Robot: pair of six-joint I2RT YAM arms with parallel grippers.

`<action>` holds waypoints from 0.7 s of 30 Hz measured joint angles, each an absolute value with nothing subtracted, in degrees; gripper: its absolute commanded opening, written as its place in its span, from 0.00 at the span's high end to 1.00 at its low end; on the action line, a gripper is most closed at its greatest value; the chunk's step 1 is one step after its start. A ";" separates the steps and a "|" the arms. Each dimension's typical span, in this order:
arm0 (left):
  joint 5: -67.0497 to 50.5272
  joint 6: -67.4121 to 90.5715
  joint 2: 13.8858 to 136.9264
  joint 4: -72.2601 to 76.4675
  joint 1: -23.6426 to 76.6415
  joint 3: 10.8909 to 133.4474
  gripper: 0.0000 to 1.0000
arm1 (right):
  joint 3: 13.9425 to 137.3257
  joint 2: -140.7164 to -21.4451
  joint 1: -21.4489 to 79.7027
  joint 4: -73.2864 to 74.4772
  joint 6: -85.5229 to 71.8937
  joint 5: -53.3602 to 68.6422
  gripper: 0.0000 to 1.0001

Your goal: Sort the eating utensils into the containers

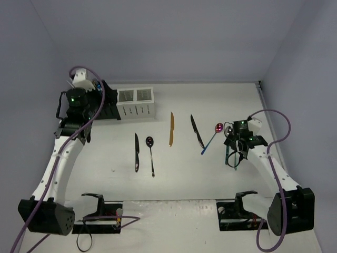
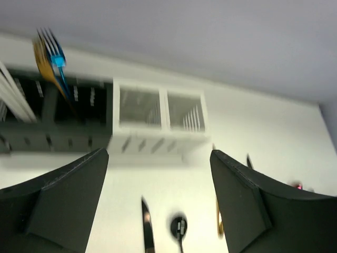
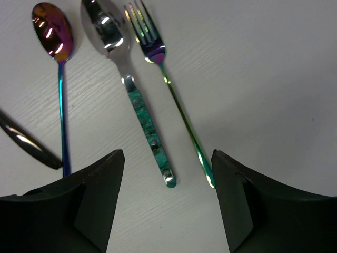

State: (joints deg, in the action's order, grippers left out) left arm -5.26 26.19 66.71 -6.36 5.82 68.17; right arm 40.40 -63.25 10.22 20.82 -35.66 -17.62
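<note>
White worktop [image 1: 221,174], matte and faintly grained up close, boxed in by plain pale lavender walls [image 1: 174,37] that meet in a corner at the back right. The left hand [image 2: 159,154] is up by the back left, jaws spread wide and holding nothing, looking over both caddies. The black caddy [image 2: 52,126] sits touching the white caddy [image 2: 158,110], side by side near the back wall, black on the left. Standing in the black one are a blue fork [image 2: 55,52], tines up, a gold piece [image 2: 45,66] just behind it, and pale sticks [image 2: 10,97] at the far left; the wrist view is too blurred to tell which compartment. Across the middle of the worktop lie a black knife [image 1: 137,152], a black spoon [image 1: 151,155] just beside it, a gold knife [image 1: 171,129] and a second dark knife [image 1: 196,132], all apart from one another. Over on the right, the right hand [image 3: 167,155] hangs above the surface, jaws also wide and empty. Beneath it lie a pink-bowled spoon [image 3: 58,79] with a blue handle, a silver spoon [image 3: 131,79] with a green handle, and a rainbow fork [image 3: 168,89], close together, heads pointing away from the hand. One small dark speck [image 1: 111,169] marks the worktop near the left arm.
</note>
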 measured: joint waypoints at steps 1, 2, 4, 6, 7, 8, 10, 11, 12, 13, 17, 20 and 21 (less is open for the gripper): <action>-6.87 26.14 65.68 -8.87 5.82 67.22 0.24 | 40.41 -63.71 8.95 20.80 -35.16 -17.42 0.41; -8.45 26.06 64.64 -11.31 5.82 66.19 0.24 | 40.43 -64.18 7.65 20.77 -34.64 -17.24 0.43; -10.94 25.00 61.98 -15.37 5.79 62.28 0.24 | 40.58 -65.72 4.86 20.62 -33.38 -16.52 0.46; -12.43 24.10 59.19 -18.49 5.82 57.97 0.24 | 40.64 -67.35 2.63 20.16 -32.42 -15.46 0.48; -13.07 23.78 57.77 -19.89 5.85 55.82 0.24 | 40.64 -68.11 1.72 19.95 -31.99 -14.87 0.49; -13.62 23.52 56.67 -20.96 5.85 54.27 0.24 | 40.64 -68.73 1.02 19.71 -31.56 -14.37 0.49; -14.54 22.95 54.85 -21.56 6.04 51.39 0.24 | 40.64 -70.05 0.36 18.46 -31.15 -13.23 0.50; -14.95 22.67 54.32 -21.97 6.12 50.58 0.24 | 40.64 -70.89 0.32 17.75 -30.90 -12.68 0.50; -15.31 22.35 53.99 -22.36 6.24 50.06 0.24 | 40.64 -71.81 0.32 17.08 -30.62 -12.20 0.51; -15.52 22.01 53.89 -22.69 6.38 49.89 0.24 | 40.62 -72.81 0.33 16.45 -30.34 -11.83 0.51; -16.05 21.31 53.77 -23.37 6.74 49.85 0.24 | 40.58 -76.03 0.36 13.85 -29.72 -10.86 0.54; -16.27 21.17 53.48 -23.51 6.74 49.80 0.24 | 40.46 -77.79 0.36 12.06 -29.53 -10.63 0.58; -16.27 21.12 53.38 -23.58 6.74 49.80 0.24 | 40.44 -78.48 0.36 11.47 -29.46 -10.61 0.60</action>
State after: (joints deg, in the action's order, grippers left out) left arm -16.27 21.12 53.38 -23.58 6.74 49.80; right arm 40.44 -78.48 0.36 11.47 -29.46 -10.61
